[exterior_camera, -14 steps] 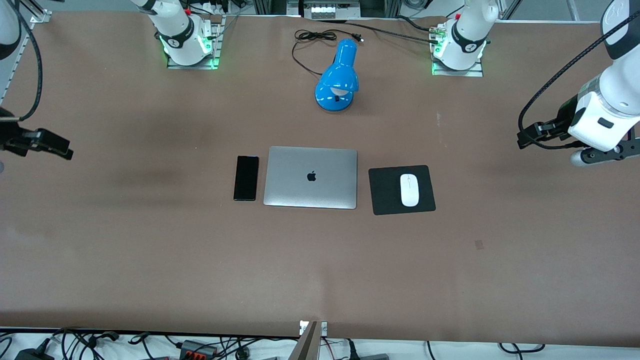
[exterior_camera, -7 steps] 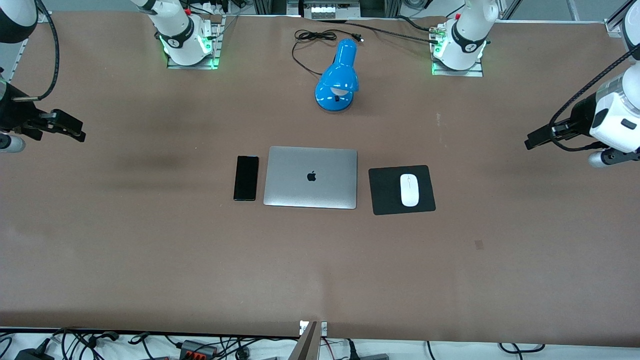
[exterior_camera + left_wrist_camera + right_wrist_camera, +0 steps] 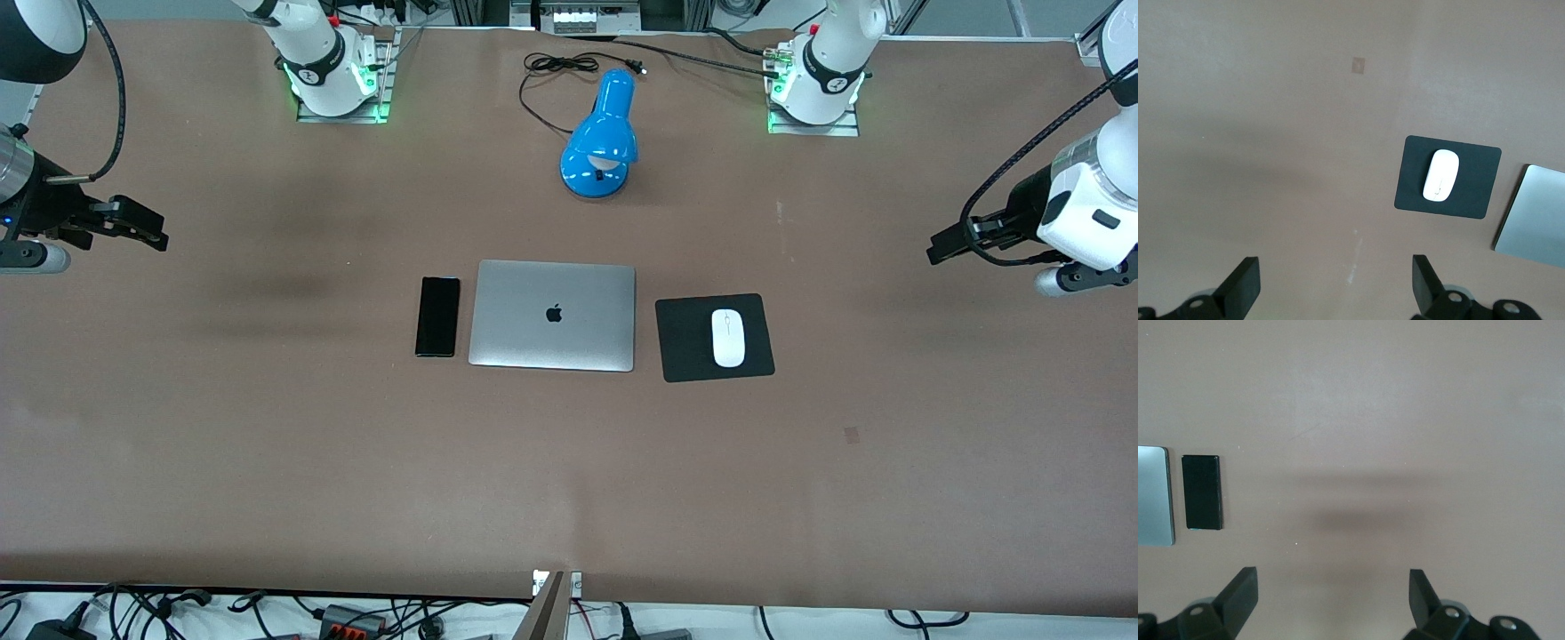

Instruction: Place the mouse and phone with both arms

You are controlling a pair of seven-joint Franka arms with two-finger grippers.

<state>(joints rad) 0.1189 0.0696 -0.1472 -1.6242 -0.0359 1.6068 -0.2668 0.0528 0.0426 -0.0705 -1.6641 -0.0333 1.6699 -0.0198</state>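
The mouse (image 3: 728, 338) rests on the black pad (image 3: 689, 340), well apart from the left claw (image 3: 944, 247) – released, up over bare tabletop (image 3: 569, 480). The phone (image 3: 437, 316) lies beside the laptop (image 3: 552, 315), well apart from the right claw (image 3: 147, 233) – also released.

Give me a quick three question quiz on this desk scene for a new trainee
1. True or false: the mouse sits on the black pad.
2. Which lies beside the laptop toward the right arm's end: A lamp, B phone, C cable?
3. Fill in: both the left tool and the right tool are ____ over bare table.

Key: 1 true. 2 B. 3 open.
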